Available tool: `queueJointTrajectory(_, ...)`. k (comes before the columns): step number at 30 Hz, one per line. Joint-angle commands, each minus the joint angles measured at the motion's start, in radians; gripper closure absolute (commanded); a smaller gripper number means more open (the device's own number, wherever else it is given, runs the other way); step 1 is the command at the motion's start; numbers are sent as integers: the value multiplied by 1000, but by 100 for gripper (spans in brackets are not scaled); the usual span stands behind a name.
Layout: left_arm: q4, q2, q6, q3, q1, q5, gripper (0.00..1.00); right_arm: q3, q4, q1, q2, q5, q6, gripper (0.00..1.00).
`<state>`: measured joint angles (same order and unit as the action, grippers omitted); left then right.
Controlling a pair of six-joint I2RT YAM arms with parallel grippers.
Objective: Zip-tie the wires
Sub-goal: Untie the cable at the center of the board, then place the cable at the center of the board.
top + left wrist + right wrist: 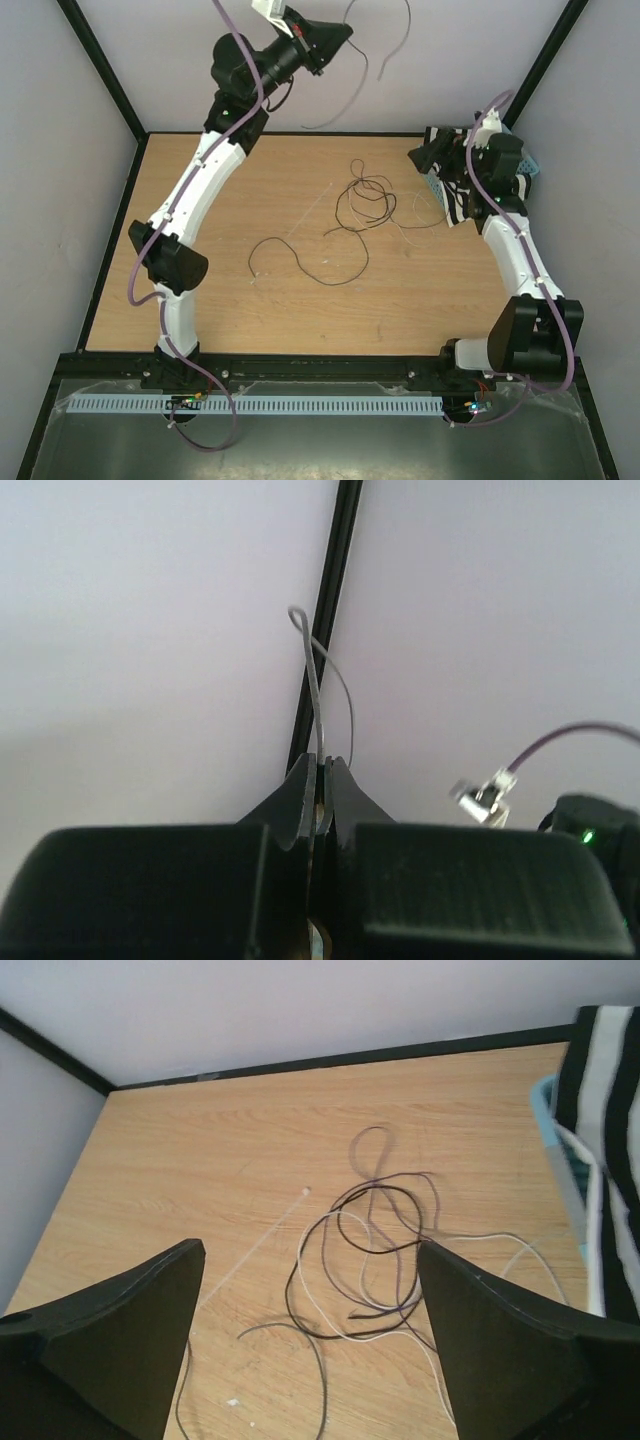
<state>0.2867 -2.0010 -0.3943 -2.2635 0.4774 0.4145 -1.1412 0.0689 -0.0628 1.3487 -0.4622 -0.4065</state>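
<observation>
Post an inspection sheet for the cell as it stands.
Surface: wooden tabletop, a few white specks.
Job's things: wires in a loose tangle mid-table, unbundled; one strand held in the air; zip tie lying straight beside the tangle.
Clutter: striped cloth and light-blue basket at the right edge.
Grippers: left gripper shut on the strand, raised near the back wall; right gripper open pointing toward the tangle.
Cables: purple arm cables run along both arms.
Surroundings: pale walls, black frame, slotted duct at the near edge.
</observation>
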Motion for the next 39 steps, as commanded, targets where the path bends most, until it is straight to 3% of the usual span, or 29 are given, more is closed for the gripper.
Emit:
queueJointTrajectory(1, 26, 7, -41, -48, -5, -6, 100, 100, 237, 19, -41, -106, -37, 0)
queueJointTrajectory(9, 28, 230, -88, 220, -2, -6, 100, 288, 569, 150, -140, -195, -100, 1)
queueJointTrajectory(20, 144, 543, -152, 712, 84, -77, 100, 696, 1084, 313, -232, 50, -317, 1)
queueJointTrajectory(29, 183, 640, -131, 853, 194, -109, 100, 751, 1293, 440, -189, 79, -333, 0)
queueJointTrajectory(39, 218, 674, -205, 914, 246, -122, 100, 726, 1351, 468, -104, 106, -385, 0)
